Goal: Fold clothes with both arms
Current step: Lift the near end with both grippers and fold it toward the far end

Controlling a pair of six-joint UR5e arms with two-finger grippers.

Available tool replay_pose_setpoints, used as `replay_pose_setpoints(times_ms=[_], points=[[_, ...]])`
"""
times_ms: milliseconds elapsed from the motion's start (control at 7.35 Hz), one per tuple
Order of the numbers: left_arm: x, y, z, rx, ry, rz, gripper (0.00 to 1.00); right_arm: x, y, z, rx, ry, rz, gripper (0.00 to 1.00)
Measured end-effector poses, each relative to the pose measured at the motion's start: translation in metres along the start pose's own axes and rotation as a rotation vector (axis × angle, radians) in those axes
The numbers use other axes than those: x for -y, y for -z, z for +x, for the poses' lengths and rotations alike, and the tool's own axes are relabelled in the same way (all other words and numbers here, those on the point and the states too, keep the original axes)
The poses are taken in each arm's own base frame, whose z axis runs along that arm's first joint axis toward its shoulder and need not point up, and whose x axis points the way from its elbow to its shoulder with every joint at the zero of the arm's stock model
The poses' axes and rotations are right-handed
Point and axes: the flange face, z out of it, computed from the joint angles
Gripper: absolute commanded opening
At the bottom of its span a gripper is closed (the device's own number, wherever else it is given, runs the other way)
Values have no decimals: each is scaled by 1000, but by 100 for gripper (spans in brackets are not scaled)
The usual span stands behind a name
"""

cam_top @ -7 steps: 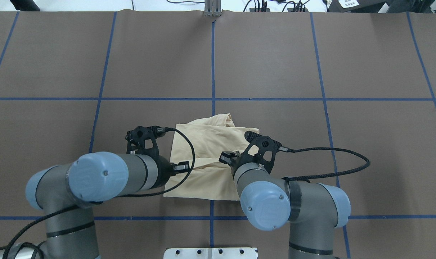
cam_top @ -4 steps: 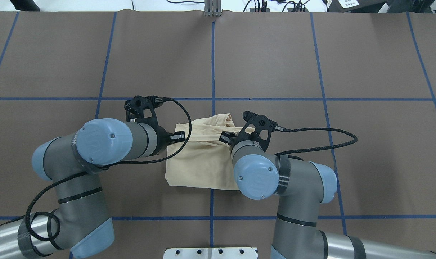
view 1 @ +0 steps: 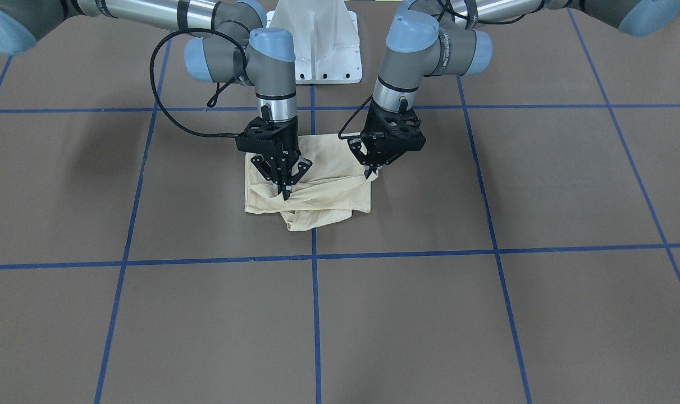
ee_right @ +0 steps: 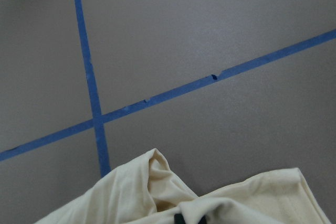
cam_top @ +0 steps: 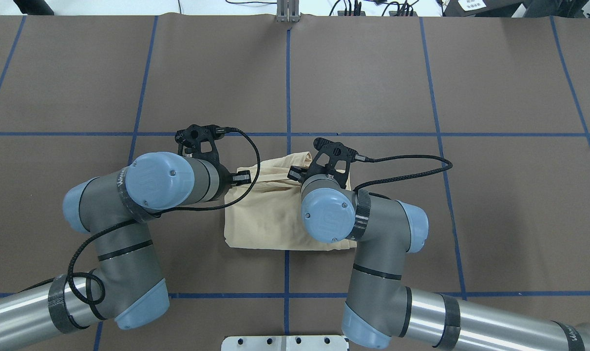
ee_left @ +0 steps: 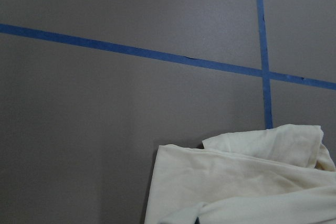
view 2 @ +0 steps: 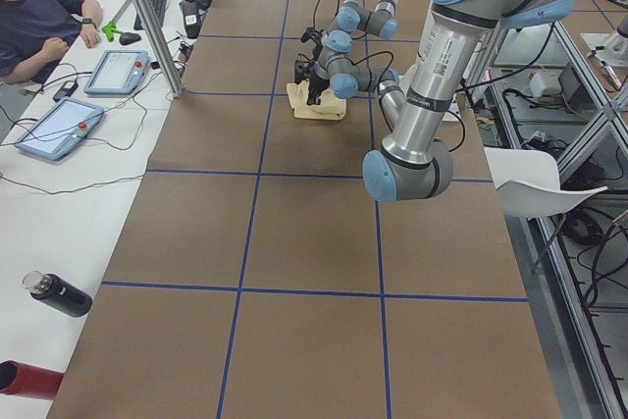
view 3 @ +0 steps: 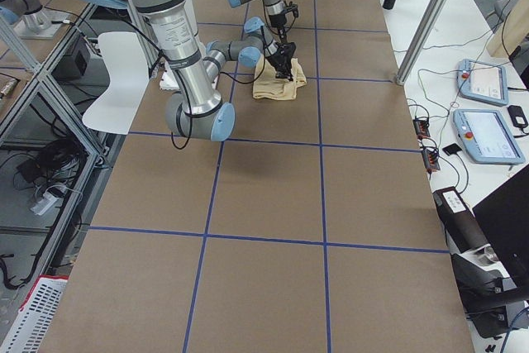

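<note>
Jaws of the right gripper (view 1: 286,191) meet at their tips, pinched on a raised ridge of the cream shirt (view 1: 328,199). Seen from the front, the cloth is drawn taut toward them. Jaws of the left gripper (view 1: 369,173) are likewise together, clamped on the shirt's edge at this view's right. The shirt lies bunched on the brown surface (view 1: 485,314), astride a blue tape line (view 1: 315,292), with the white pedestal (view 1: 320,50) far behind it.

From overhead, both wrists hang over the shirt's far half and hide the jaws. The near half lies flat and smooth, and black cables (cam_top: 258,165) loop off each wrist.

The side views show both grippers pointing down into the shirt, too small to judge the jaws. A person (view 2: 34,17) sits off the surface's far corner, near two tablets (view 2: 118,71).

The left wrist camera shows cloth at the bottom right, with crossing tape lines beyond. The right wrist camera shows folded cloth at the bottom edge — a dark tip is buried in it.
</note>
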Motion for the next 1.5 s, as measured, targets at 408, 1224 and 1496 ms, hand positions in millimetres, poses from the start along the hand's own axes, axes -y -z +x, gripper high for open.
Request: replay_pose_setpoints(times_ms=[408,1224,1496], points=[[1,-22,-5,-4,-22,5,100,24,-3,-2,0,115,-44,100],[51,3,-22,-53,-244,3,100,37,22,-11,51,176,-150,100],[71,18,-45,-60,-334,-11,100,-14,24,-21,52,221,-138,100]])
